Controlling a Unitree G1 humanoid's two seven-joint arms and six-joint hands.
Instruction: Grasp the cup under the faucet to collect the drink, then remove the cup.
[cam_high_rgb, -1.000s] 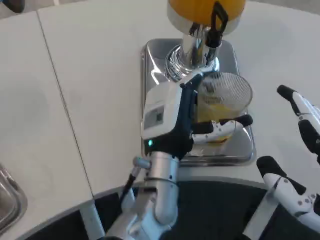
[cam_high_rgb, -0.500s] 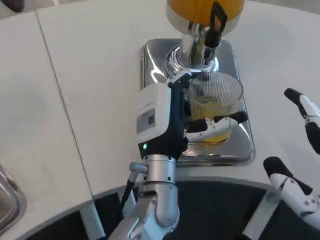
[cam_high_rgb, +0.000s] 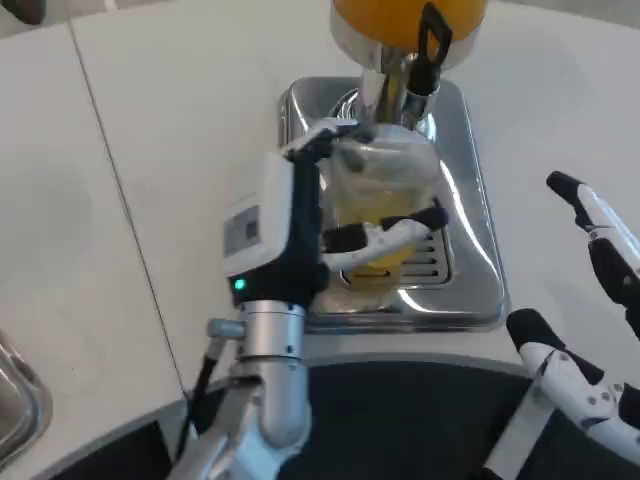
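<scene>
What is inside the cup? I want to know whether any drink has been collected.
Yellow liquid fills the lower part of the clear cup, held by the left hand above the metal drip tray. The fingers hide part of the wall, so the exact level is unclear.

left hand (cam_high_rgb: 300, 215) grips the cup (cam_high_rgb: 385, 205) under the faucet (cam_high_rgb: 415, 75); right hand (cam_high_rgb: 600, 300) spread apart

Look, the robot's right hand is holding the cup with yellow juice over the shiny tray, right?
Not quite: it is the left hand that holds the cup, not the right. The head view shows its fingers wrapped around the clear cup with yellow juice, over the shiny tray. The right hand is off to the side with fingers apart, holding nothing.
</scene>
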